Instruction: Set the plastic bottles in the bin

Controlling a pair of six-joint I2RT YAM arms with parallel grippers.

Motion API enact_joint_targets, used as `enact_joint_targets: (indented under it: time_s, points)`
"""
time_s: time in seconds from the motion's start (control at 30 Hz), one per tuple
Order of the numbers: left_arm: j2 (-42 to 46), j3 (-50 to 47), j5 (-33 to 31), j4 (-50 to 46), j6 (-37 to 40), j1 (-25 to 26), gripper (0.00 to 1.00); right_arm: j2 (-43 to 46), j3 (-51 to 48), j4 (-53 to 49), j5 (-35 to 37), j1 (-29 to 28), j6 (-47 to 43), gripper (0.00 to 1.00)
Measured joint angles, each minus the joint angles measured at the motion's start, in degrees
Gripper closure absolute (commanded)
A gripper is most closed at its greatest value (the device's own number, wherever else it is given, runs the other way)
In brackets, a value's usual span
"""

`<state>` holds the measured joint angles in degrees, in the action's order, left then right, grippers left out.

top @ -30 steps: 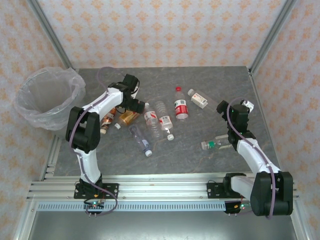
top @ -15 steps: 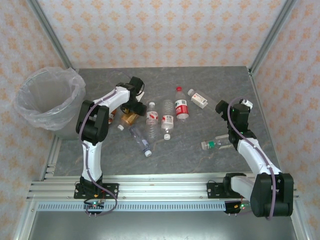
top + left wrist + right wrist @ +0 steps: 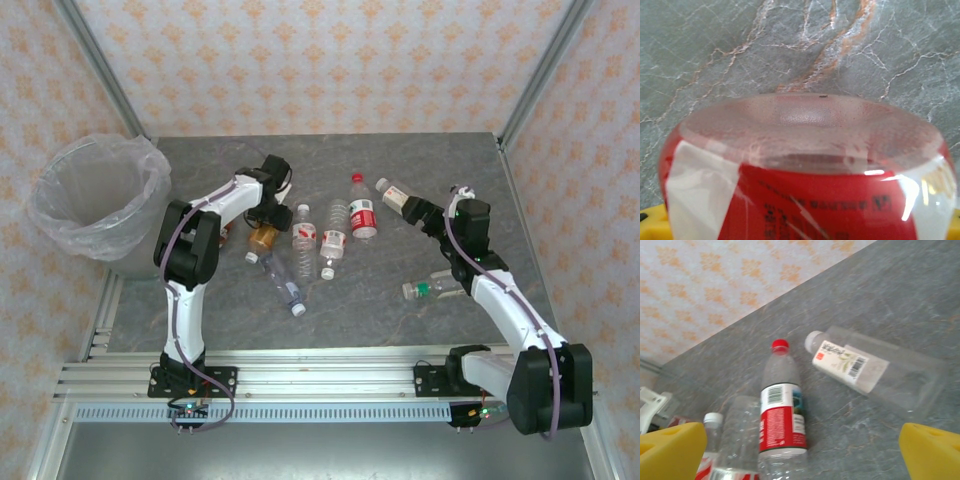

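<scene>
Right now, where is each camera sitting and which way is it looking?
Top camera: above and behind the robot, looking down on the table, the bin and the bottles; the left arm and right arm show.
Left wrist camera: on the left arm, facing the table, very close to a red-labelled bottle; tips of the left fingers show.
Right wrist camera: on the right arm, facing across the table toward the wall; the right fingers show, wide apart.
Shared: the red-capped bottle in the top view also lies in the right wrist view.

~8 btls (image 3: 361, 212); 1 bin (image 3: 48, 215); 2 arms (image 3: 215, 198).
</scene>
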<state>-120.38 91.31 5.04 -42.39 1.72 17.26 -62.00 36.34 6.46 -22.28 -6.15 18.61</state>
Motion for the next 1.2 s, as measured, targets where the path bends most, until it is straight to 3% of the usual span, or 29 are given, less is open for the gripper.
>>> enact_joint_targets:
  time_s: [0.23,0.5,0.73,1.2]
  points:
    - [6.9,-3.2,-1.1,2.3,-1.7,0.0,0.44,1.7,0.0,2.6,-3.8,-2.1,0.0,0.01]
    - [20.7,-7.8,-1.1,7.2,-3.6,0.0,0.44,2.6,0.0,3.5,-3.9,-9.2,-5.8,0.01]
    - [29.3,-9.4,-3.2,10.8,-5.6,0.0,0.44,1.6,0.2,4.0,-3.6,-11.5,-8.1,0.01]
    - [42.2,-9.4,-23.3,18.5,-9.4,0.0,0.44,0.4,0.3,6.6,-2.2,-11.7,-8.2,0.01]
